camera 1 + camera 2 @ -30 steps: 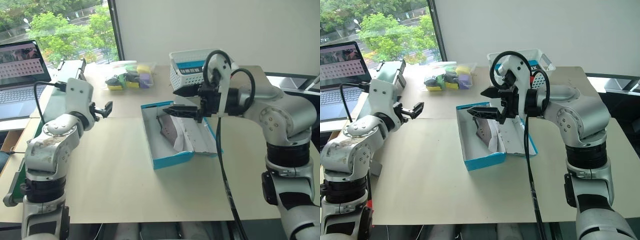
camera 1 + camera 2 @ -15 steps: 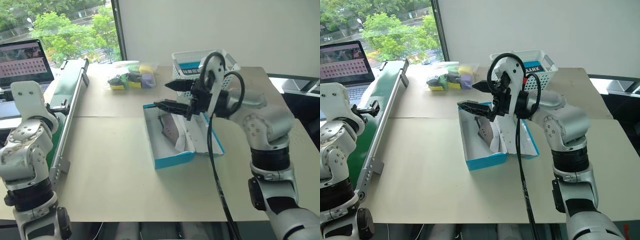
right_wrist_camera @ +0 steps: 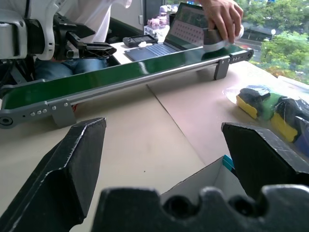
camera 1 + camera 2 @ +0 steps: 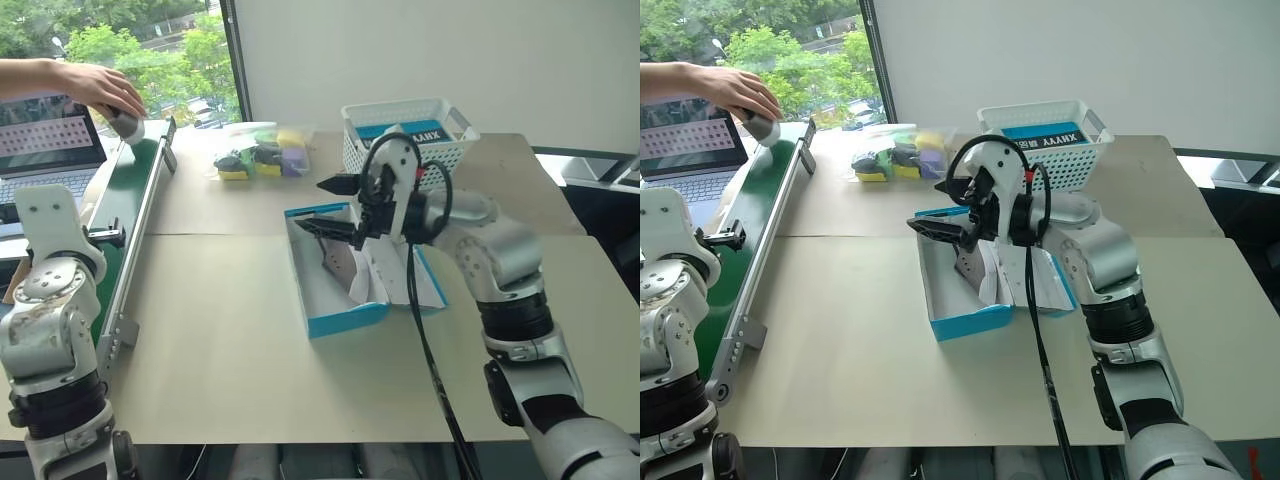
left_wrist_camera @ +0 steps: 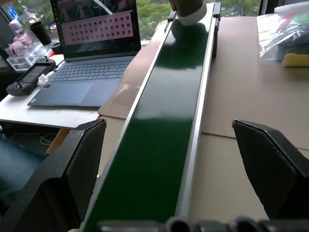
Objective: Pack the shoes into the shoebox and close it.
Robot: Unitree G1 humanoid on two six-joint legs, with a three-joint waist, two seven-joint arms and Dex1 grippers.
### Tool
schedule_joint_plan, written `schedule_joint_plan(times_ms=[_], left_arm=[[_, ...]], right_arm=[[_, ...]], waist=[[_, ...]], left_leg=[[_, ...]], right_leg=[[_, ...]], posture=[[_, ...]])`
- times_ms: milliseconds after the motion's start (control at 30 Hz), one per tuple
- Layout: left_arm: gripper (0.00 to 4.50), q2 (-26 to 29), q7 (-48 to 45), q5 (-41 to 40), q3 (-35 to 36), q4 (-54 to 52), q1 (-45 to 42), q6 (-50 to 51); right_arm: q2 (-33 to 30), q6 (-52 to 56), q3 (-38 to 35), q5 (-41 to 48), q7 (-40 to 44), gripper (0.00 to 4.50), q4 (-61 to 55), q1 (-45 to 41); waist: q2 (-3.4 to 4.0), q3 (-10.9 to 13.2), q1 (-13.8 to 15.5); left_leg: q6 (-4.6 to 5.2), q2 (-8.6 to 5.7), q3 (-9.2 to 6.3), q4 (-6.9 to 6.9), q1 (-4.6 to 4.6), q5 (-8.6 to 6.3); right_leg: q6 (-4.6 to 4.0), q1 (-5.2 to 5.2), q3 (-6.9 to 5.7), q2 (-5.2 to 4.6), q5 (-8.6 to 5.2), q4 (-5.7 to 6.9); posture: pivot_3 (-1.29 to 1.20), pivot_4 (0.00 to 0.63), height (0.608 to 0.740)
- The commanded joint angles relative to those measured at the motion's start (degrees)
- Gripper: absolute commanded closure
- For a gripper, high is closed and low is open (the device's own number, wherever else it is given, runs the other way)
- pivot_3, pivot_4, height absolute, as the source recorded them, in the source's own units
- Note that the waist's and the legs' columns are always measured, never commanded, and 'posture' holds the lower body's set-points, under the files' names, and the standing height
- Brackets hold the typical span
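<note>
The turquoise shoebox (image 4: 345, 318) lies open in the middle of the table, its lid (image 4: 418, 285) folded out flat to the right. One grey shoe (image 4: 340, 262) rests inside against the white lining. My right gripper (image 4: 312, 203) hovers open just above the box's far end, pointing left, with nothing between its fingers. A person's hand (image 4: 95, 85) holds the other grey shoe (image 3: 216, 37) on the far end of the green conveyor belt (image 4: 128, 205). My left gripper (image 5: 169, 125) stands wide open and empty over the belt's near part.
A white lattice basket (image 4: 405, 118) holding a turquoise, black-striped piece stands behind the box. A clear bag of coloured items (image 4: 258, 155) lies at the back. A laptop (image 4: 45, 140) sits left of the belt. A black cable hangs from my right wrist.
My left arm swung left, from over the table to the belt. My right gripper moved left and lower over the box. A person's hand came in with a shoe at the belt's far end.
</note>
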Motion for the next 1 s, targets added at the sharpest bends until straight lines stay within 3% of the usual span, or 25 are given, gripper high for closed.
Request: schedule_joint_plan(times_ms=[33, 367, 667, 1000], left_arm=[[0.01, 0.03, -0.59, 0.66, 0.02, 0.56, -1.21, -3.18], [0.01, -1.12, -0.61, 1.26, -1.29, 5.63, -2.6, -7.49], [0.01, 3.64, -6.55, -1.66, 2.98, 21.0, -5.77, -10.49], [0.01, 7.62, -11.26, -2.19, 3.73, 34.85, -6.78, -19.25]], right_arm=[[1.52, -1.34, -0.77, -0.77, -2.66, 0.0, -1.0, 0.81], [5.33, -1.02, 2.18, -2.67, -7.26, 0.0, -5.37, 6.18], [6.32, 0.92, 1.95, -1.73, -9.09, 0.0, -8.08, 7.64], [1.97, 4.65, 0.67, 4.84, -1.34, 0.0, -13.35, 8.56]], waist=[[0.0, 0.0, -0.02], [0.0, 0.0, -0.11], [0.0, 0.0, -0.19], [-0.01, 0.0, -0.05]], left_leg=[[0.0, 0.0, 0.0, 0.0, 0.0, 0.0], [0.0, 0.0, 0.0, 0.0, 0.0, 0.0], [0.0, -0.01, -0.01, 0.0, 0.01, 0.0], [0.0, -0.01, -0.03, 0.0, 0.01, 0.0]], right_leg=[[0.0, 0.0, 0.0, 0.0, 0.0, 0.0], [0.0, -0.02, 0.0, 0.0, 0.0, 0.03], [0.0, -0.02, -0.01, 0.01, 0.0, 0.03], [0.0, -0.03, -0.04, 0.01, 0.0, 0.03]], posture=[[0.0, 0.15, 0.74], [0.0, 0.15, 0.74], [0.0, 0.15, 0.74], [0.0, 0.15, 0.74]])
